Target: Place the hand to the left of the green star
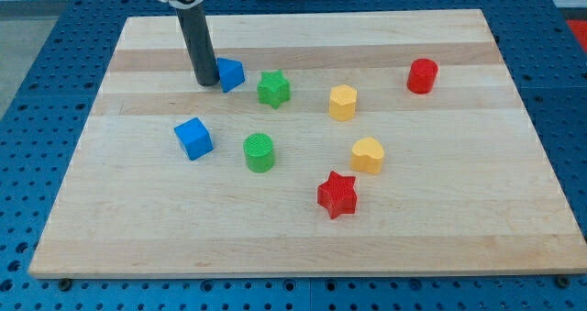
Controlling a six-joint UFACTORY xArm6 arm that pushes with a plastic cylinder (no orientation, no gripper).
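The green star [272, 88] lies on the wooden board [303, 228], left of the middle and toward the view's top. My tip [205, 82] is the lower end of the dark rod, resting on the board to the left of the star. A small blue block [230, 73] sits between my tip and the star, touching or nearly touching the rod on its right side.
A blue cube [193, 138] and a green cylinder [260, 152] lie below my tip and the star. A yellow hexagonal block [342, 102], a yellow heart [367, 155], a red star [337, 194] and a red cylinder [422, 75] lie to the right.
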